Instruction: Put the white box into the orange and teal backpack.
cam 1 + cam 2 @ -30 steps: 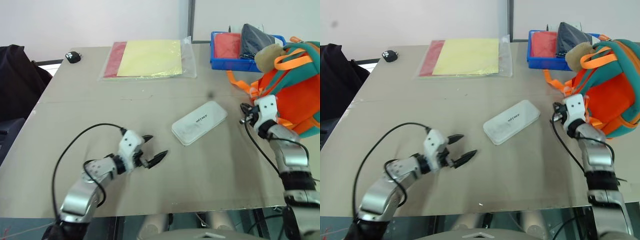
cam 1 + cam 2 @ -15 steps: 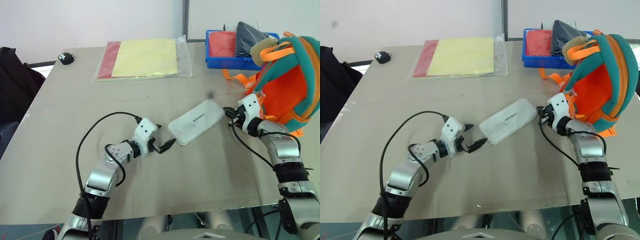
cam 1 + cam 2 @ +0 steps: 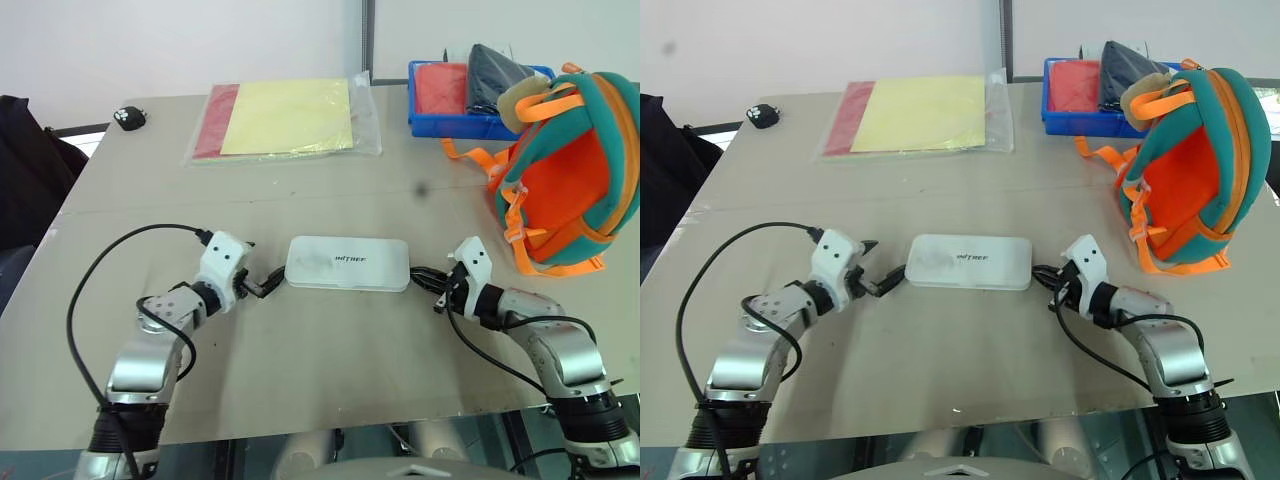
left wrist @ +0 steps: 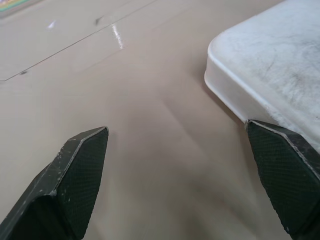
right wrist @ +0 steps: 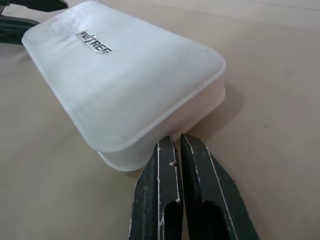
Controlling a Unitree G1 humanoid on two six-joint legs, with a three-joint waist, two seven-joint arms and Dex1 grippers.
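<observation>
White box (image 3: pixel 347 264) lay lengthwise between both grippers: left gripper (image 3: pixel 262 284) fingers spread wide, empty; right gripper (image 3: pixel 424 276) fingers closed, empty, at its end.

The two head views are looking forward and down over the table (image 3: pixel 330 370) from above. Each wrist view is looking low along its own fingers, very near the white box (image 3: pixel 347 264), which all views are sharing.

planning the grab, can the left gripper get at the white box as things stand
Probably yes. The left gripper is open at the white box's left end, one finger against its edge, with bare table around it.
</observation>
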